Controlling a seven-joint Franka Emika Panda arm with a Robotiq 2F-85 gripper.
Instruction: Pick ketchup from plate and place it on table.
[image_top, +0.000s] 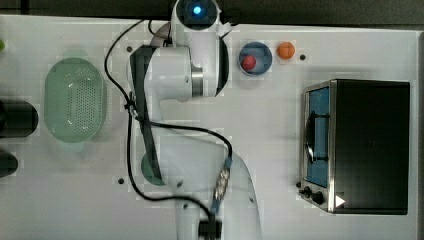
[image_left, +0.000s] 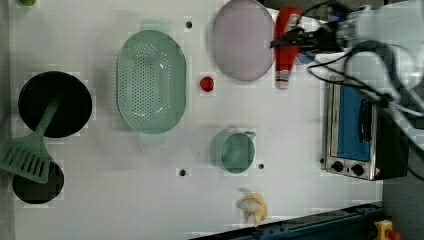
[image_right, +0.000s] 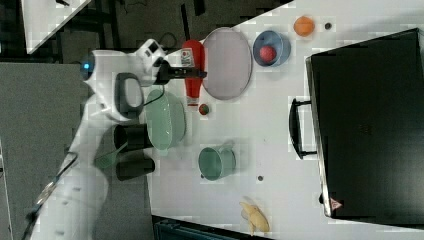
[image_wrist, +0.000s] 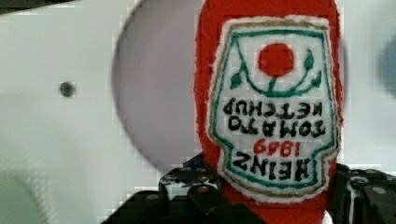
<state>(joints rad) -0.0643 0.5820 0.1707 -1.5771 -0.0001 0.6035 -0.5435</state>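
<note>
**Ketchup gripped, held in the air above the plate**

The gripper (image_left: 289, 41) is clamping the ketchup (image_left: 285, 47) across its body, dark fingers (image_right: 192, 73) pressing on either side near the label. In the wrist view the ketchup (image_wrist: 271, 107) is filling the foreground with its stitched label facing the camera, fingers (image_wrist: 187, 196) hugging it at the base.

In the left view the bottle is showing just beside the plate (image_left: 242, 40), on the left view's right of it, nozzle end pointing toward the left view's bottom. In the right view the ketchup (image_right: 192, 60) is showing just off the plate (image_right: 227, 62) on the right view's left. The bottle is hanging above the table (image_left: 150, 190), not touching it. The plate itself is carrying nothing.

Other stuff on the table: a green perforated basket (image_left: 151, 82), a small red ball (image_left: 206, 83) between basket and plate, a green cup (image_left: 235, 151), a banana (image_left: 254, 207), a toaster oven (image_left: 357, 132), a black pan (image_left: 55, 104) with a green spatula (image_left: 27, 157) lying across it. In the top view the arm is covering the middle, with a blue dish (image_top: 255, 58) holding a red ball (image_top: 248, 62), and an orange ball (image_top: 286, 50) just beside it.
</note>
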